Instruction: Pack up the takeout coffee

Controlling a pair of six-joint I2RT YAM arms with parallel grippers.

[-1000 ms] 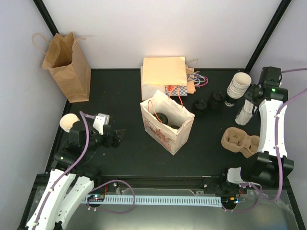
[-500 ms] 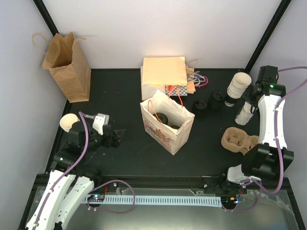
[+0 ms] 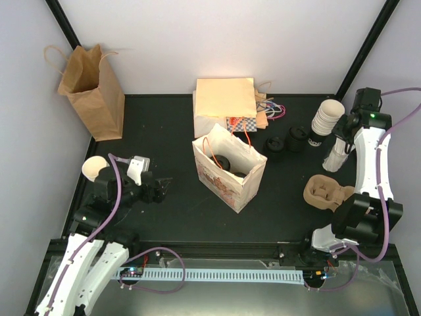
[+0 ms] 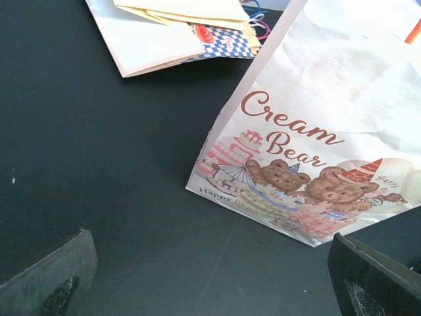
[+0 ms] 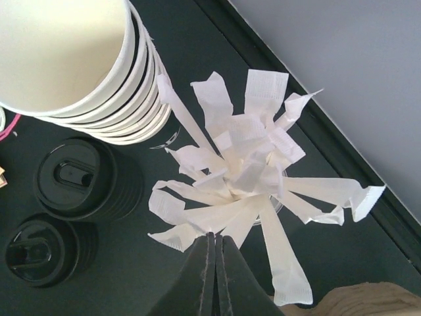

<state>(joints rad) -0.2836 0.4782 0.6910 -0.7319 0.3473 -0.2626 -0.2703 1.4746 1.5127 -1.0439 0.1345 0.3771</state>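
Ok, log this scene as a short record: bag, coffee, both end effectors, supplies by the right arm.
bag: white printed paper bag, upright, open, mid-table
coffee: black-lidded takeout coffee cup inside that bag, only its lid showing
left end effector: open, facing the bag, not touching
right end effector: shut at white paper-wrapped straws; grip unclear
supplies: stacked cream paper cups, two stacks of black plastic lids

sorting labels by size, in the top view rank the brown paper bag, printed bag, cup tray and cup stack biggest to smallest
1-2. brown paper bag and printed bag: too alike to rank
3. cup tray
4. cup stack
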